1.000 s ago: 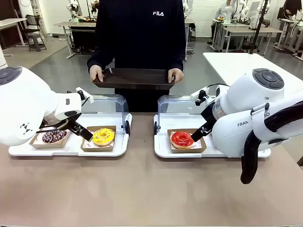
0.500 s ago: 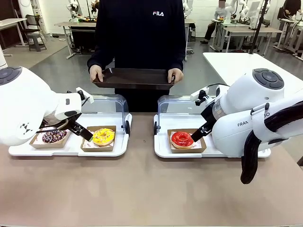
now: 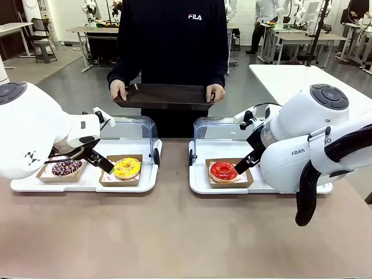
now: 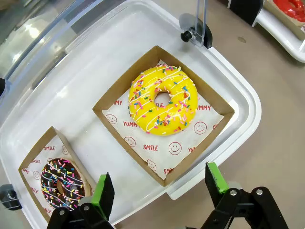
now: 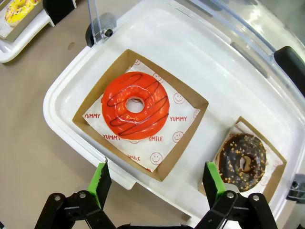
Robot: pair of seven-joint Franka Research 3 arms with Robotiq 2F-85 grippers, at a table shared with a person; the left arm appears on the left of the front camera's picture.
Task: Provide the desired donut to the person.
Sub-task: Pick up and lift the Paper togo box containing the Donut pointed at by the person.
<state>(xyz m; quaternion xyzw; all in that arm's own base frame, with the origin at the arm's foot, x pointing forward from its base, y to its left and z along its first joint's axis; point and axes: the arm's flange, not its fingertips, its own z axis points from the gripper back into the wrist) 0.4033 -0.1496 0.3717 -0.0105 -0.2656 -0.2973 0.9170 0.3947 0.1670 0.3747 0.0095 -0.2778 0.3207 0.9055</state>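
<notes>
Lab room, other benches behind. Tan table [image 3: 174, 232]; at its far side the person in black sweatshirt [image 3: 168, 40] holds a dark rectangular tray [image 3: 165, 96]. Yellow-iced sprinkled ring donut [image 4: 163, 98], boxed, lies just ahead of left gripper [image 4: 159, 183], jaws wide and empty. Red-iced ring donut [image 5: 135, 105] lies likewise ahead of right gripper [image 5: 156, 179], also wide. Cannot tell which is wanted.

Four donuts noted: yellow donut [image 3: 127, 167], sprinkled chocolate donut [image 3: 67, 168], red donut [image 3: 223, 170], dark chocolate donut [image 5: 242, 159]. Four cardboard boxes [image 3: 119, 182], one under each donut. Two white lidded cases [image 3: 88, 183], one left and one right of the serving tray [image 3: 165, 96], two donuts in each. One serving tray. One person [image 3: 174, 40], holding it.
</notes>
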